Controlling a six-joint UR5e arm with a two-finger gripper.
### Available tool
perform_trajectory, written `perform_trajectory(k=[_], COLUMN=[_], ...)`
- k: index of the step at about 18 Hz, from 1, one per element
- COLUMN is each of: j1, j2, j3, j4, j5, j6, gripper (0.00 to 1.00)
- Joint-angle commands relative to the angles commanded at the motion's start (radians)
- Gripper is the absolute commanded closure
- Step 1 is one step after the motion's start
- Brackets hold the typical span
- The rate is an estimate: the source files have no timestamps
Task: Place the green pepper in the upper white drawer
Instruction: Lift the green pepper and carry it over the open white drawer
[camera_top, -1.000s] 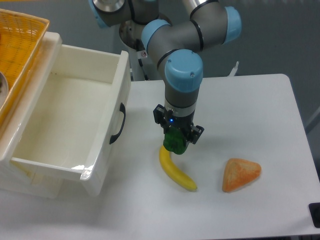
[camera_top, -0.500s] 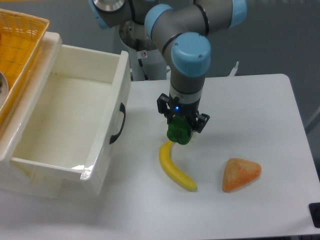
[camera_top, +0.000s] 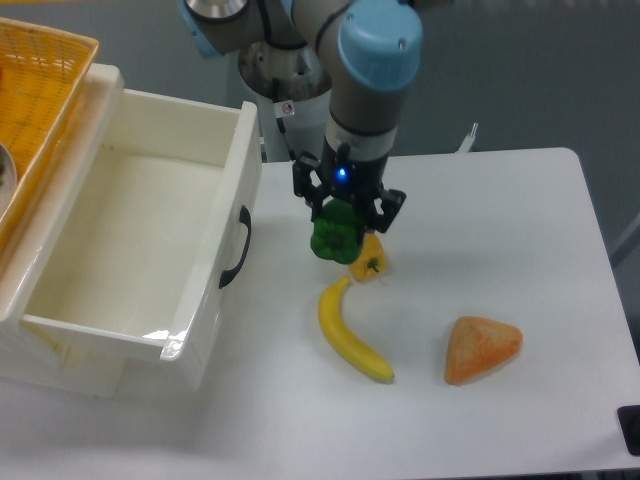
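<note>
While I hang over the table: my gripper (camera_top: 340, 232) points straight down from the blue-capped wrist, a small blue light glowing on its body.
Jaws: clenched on the green pepper (camera_top: 335, 236), one finger on each side of it.
Green pepper: held clear of the table (camera_top: 500, 230), glossy and lobed, hanging just below my fingers.
Pepper's place: to the right of the upper white drawer (camera_top: 215, 300), beyond its front panel and not over the opening.
Upper white drawer: pulled open at the left, deep and cream-white, its inside bare as far as I can see.
Handle (camera_top: 236, 248): curved and black, on the front panel facing me, near the pepper but apart from it.
Yellow pepper (camera_top: 368, 262): on the table just below and to the right of the green one, partly hidden behind it; whether they touch, I cannot tell.
Banana (camera_top: 350, 336): lying on the table in front of the yellow pepper, its upper tip close beside that pepper.
Orange wedge (camera_top: 482, 348): a rough triangular piece to the right of the banana, well apart from me.
Orange wicker basket (camera_top: 35, 90): at the upper left, beside the drawer's far side wall.
</note>
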Motion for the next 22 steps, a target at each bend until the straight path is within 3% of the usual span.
perform_trajectory(k=[8, 11, 22], j1=[-0.018, -0.021, -0.138], j2=[0.087, 0.092, 0.092], j3=[-0.002, 0.0, -0.015], j4=[-0.058, -0.057, -0.06], j5=[-0.11, -0.166, -0.164], j6=[-0.055, -0.143, -0.189], gripper=[0.62, 0.62, 0.62])
